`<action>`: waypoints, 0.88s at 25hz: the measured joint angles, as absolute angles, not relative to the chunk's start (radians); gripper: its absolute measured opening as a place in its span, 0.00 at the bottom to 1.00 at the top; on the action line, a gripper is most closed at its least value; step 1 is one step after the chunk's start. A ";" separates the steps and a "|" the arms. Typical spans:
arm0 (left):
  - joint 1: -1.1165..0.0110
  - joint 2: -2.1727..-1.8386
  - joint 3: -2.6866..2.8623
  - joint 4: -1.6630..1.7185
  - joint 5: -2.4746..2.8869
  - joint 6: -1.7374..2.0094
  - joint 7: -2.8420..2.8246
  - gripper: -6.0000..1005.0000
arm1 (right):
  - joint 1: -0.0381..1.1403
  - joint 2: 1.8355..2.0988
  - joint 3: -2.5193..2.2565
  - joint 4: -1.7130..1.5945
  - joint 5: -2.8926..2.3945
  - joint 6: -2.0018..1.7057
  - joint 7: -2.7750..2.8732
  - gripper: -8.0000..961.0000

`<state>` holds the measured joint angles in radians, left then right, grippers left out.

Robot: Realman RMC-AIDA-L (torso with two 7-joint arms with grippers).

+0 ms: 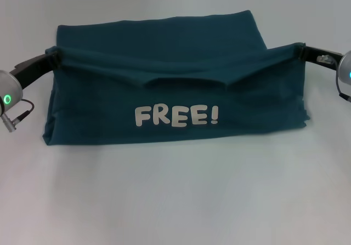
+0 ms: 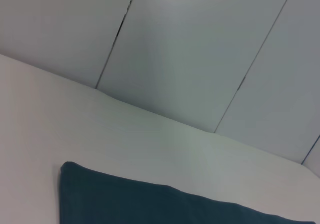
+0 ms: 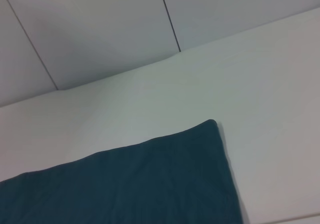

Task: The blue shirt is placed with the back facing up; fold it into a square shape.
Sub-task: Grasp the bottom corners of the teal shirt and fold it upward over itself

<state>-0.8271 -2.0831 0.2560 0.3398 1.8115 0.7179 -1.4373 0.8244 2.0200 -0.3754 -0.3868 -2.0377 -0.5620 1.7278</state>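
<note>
— Folding now? Where is the blue shirt (image 1: 175, 75)?

— It is lying on the white table (image 1: 175, 201), lettering up. I am pinching its two top corners, left gripper (image 1: 53, 55) and right gripper (image 1: 301, 50), so the edge is staying stretched for folding over.

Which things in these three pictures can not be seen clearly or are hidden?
- Left gripper: in the head view its fingertips are buried in the bunched edge of the large dark teal-blue cotton shirt, so their grip is unreadable.
- Right gripper: the same, at the shirt's other end.
- Sleeves and collar: folded out of sight.
- Both wrist views: only a shirt corner, the white table and the panelled wall; no fingers.
</note>
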 joint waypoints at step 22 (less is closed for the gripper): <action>-0.763 -2.122 0.260 0.401 1.653 0.739 -1.347 0.28 | 0.820 2.029 -0.576 -0.412 -2.040 -0.571 1.736 0.42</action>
<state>-0.7627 -2.1219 0.2602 0.4011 1.6526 0.7394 -1.3470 0.8199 2.0292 -0.5762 -0.4120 -2.0404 -0.5712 1.7362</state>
